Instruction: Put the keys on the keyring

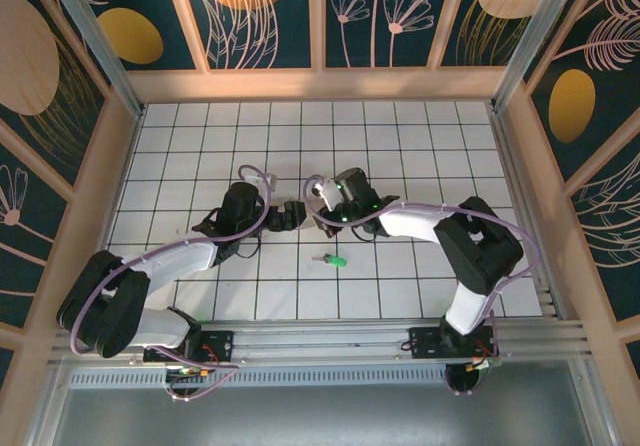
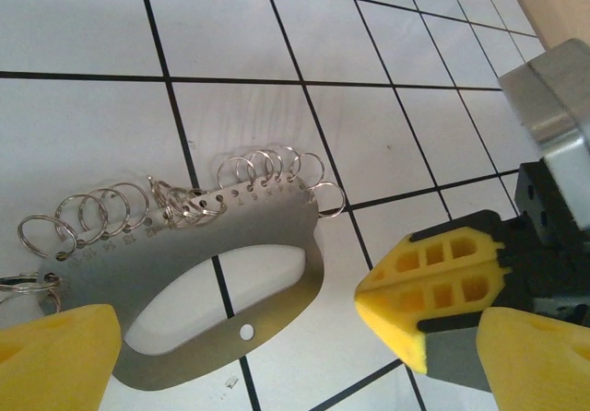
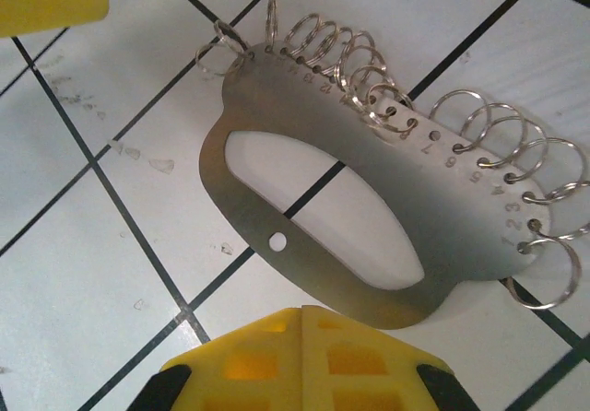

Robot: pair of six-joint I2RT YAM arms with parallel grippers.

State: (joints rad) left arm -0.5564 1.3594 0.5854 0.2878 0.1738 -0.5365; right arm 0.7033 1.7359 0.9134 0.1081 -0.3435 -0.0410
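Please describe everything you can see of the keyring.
The keyring is a flat plate of dull grey metal with a large oval cut-out and one small round hole below it. Along one edge runs a row of numbered holes, most carrying a thin silver split ring. It lies flat on the white tiled table, between yellow gripper fingers; none clearly touches it.

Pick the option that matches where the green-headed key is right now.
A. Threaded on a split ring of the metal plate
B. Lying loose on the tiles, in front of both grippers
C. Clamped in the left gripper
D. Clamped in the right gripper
B: in the top view the key lies alone on the tiled table, apart from the left gripper, the right gripper and the keyring.
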